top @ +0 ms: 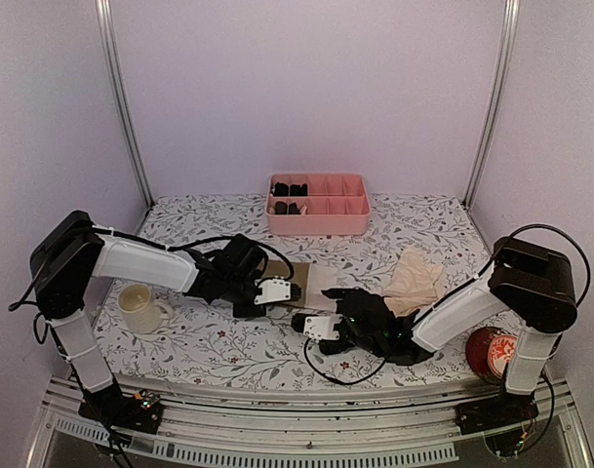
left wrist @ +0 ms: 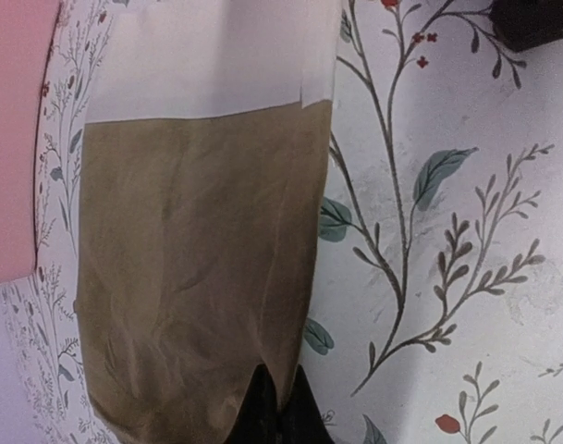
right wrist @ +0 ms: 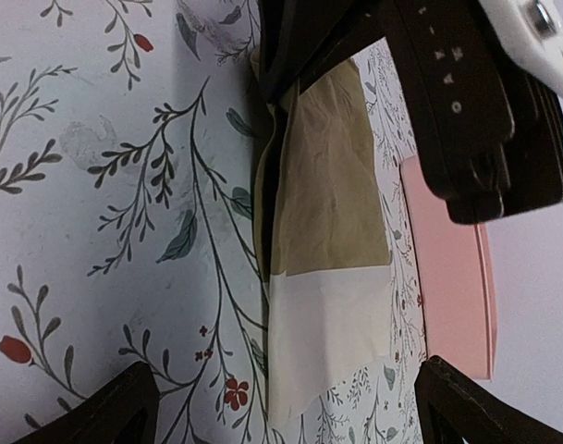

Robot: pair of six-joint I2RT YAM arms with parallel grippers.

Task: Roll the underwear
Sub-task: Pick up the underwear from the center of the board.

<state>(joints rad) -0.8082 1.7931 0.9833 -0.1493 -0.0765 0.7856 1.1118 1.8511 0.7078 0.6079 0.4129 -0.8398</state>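
Note:
The olive-brown underwear (top: 298, 281) lies flat on the floral table, its cream-white part (top: 322, 279) toward the right. My left gripper (top: 293, 291) is shut on the olive end's edge; in the left wrist view its fingertips (left wrist: 263, 407) pinch the fabric (left wrist: 198, 259) below the cream part (left wrist: 216, 55). My right gripper (top: 300, 323) is open and empty, just in front of the cream end; its fingers (right wrist: 105, 416) stand wide either side of the garment (right wrist: 327, 213). The peach-beige underwear (top: 415, 277) lies crumpled to the right.
A pink compartment tray (top: 318, 205) with small black bundles stands at the back, also showing in the right wrist view (right wrist: 457, 296). A cream mug (top: 140, 305) sits at the left. A red round object (top: 490, 353) sits at the right front.

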